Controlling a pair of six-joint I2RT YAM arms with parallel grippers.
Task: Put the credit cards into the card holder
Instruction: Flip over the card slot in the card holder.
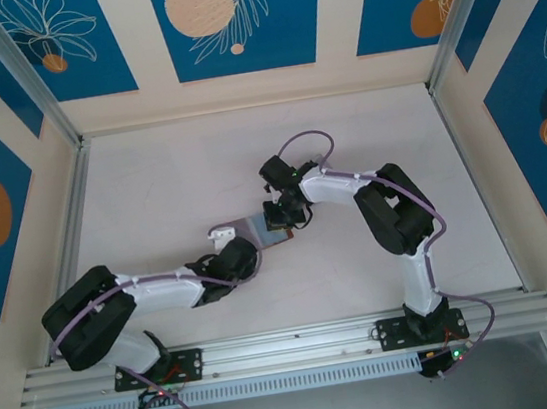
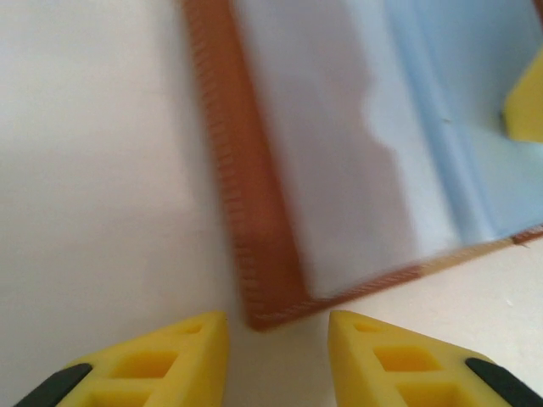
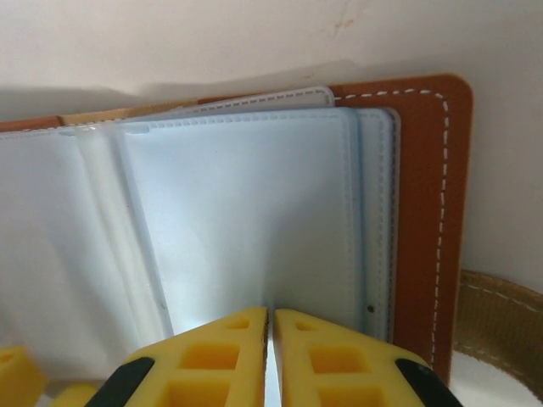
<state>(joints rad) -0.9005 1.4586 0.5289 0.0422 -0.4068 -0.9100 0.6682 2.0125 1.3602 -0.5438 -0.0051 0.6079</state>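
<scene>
Top external view: the small reddish-brown, leather-look folding card holder (image 1: 265, 228) lies open near the middle of the pale table (image 1: 149, 180), between the tips of the two arms. Left wrist view: the yellow left fingers (image 2: 182, 360) stand spread, one on each side of the card holder's stitched near corner and just short of it. Right wrist view: the yellow right fingers (image 3: 318, 356) are pressed together, with only a hairline slit between them, at the near edge of the grey-blue clear plastic sleeves (image 3: 246, 220). Whether they pinch a sleeve cannot be told.
</scene>
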